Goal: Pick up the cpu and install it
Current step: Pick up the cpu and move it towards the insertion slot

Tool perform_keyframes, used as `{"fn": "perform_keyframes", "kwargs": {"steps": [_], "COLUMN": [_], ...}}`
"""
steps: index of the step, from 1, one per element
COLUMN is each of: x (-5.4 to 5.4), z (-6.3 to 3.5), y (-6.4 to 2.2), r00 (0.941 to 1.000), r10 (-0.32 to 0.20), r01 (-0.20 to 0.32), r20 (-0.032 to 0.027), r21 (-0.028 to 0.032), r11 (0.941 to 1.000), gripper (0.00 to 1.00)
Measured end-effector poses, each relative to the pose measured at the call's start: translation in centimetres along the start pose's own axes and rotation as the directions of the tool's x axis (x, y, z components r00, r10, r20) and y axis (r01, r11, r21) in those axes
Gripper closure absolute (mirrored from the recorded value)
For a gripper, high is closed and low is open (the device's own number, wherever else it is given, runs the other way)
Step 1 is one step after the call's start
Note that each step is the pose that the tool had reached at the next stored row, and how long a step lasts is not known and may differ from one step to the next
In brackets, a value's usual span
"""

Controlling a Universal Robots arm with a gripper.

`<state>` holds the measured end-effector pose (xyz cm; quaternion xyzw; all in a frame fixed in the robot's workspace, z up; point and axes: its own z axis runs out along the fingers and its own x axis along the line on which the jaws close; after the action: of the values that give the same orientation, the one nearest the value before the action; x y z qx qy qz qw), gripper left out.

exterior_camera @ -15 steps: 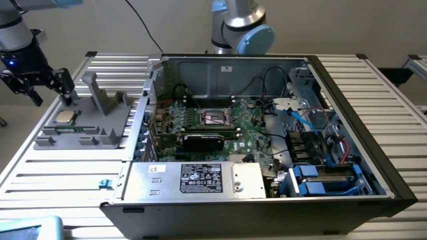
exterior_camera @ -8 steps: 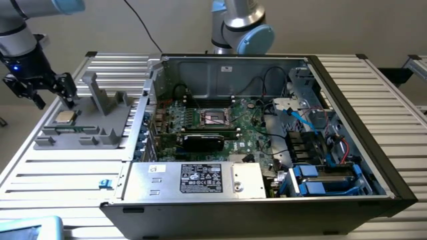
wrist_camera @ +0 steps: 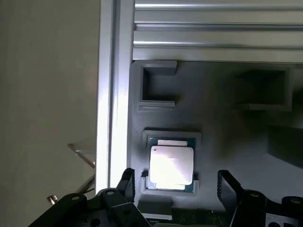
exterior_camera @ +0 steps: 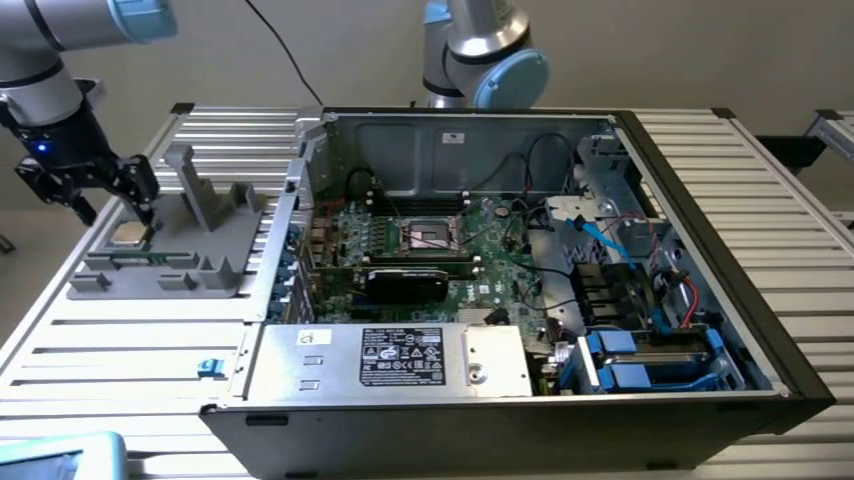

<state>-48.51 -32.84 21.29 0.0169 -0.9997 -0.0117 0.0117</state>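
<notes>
**Wrist view: gripper (wrist_camera: 175, 174) spread over cpu (wrist_camera: 171, 165), nothing held**

Fingers (wrist_camera: 227, 187) sit wide apart, one to each side of the cpu. The cpu lies flat in its pocket on the grey holder (wrist_camera: 227, 123), on the desk (exterior_camera: 134, 340) beside the open computer case (exterior_camera: 441, 145). Risk: off-centre closing could tilt the cpu or snag the pocket rim. Black label (exterior_camera: 400, 357) on the silver box (exterior_camera: 497, 362): print unreadable.

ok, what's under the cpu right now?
The cpu sits in a square pocket on the grey fixture. The pocket's floor is covered by the chip itself.
</notes>
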Motion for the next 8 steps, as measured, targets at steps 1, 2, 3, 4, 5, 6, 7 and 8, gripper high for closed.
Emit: {"fn": "perform_keyframes", "kwargs": {"steps": [1, 2, 3, 4, 5, 6, 7, 8], "x": [-0.01, -0.01, -0.01, -0.01, -0.01, -0.01, -0.01, -0.01], "z": [0.14, 0.27, 0.41, 0.57, 0.68, 0.68, 0.68, 0.68], "y": [-0.01, -0.01, -0.01, -0.01, -0.01, -0.02, -0.02, -0.02], "r00": [1.0000, 1.0000, 1.0000, 1.0000, 1.0000, 1.0000, 1.0000, 1.0000], "r10": [0.000, 0.000, 0.000, 0.000, 0.000, 0.000, 0.000, 0.000], "r01": [0.000, 0.000, 0.000, 0.000, 0.000, 0.000, 0.000, 0.000], "r20": [-0.0006, -0.0010, -0.0017, -0.0020, -0.0020, -0.0022, -0.0022, -0.0022], "r21": [-0.0016, -0.0036, -0.0053, -0.0062, -0.0065, -0.0065, -0.0066, -0.0066], "r11": [1.0000, 1.0000, 1.0000, 1.0000, 1.0000, 1.0000, 1.0000, 1.0000], "gripper": [0.20, 0.20, 0.20, 0.20, 0.20, 0.20, 0.20, 0.20]}}
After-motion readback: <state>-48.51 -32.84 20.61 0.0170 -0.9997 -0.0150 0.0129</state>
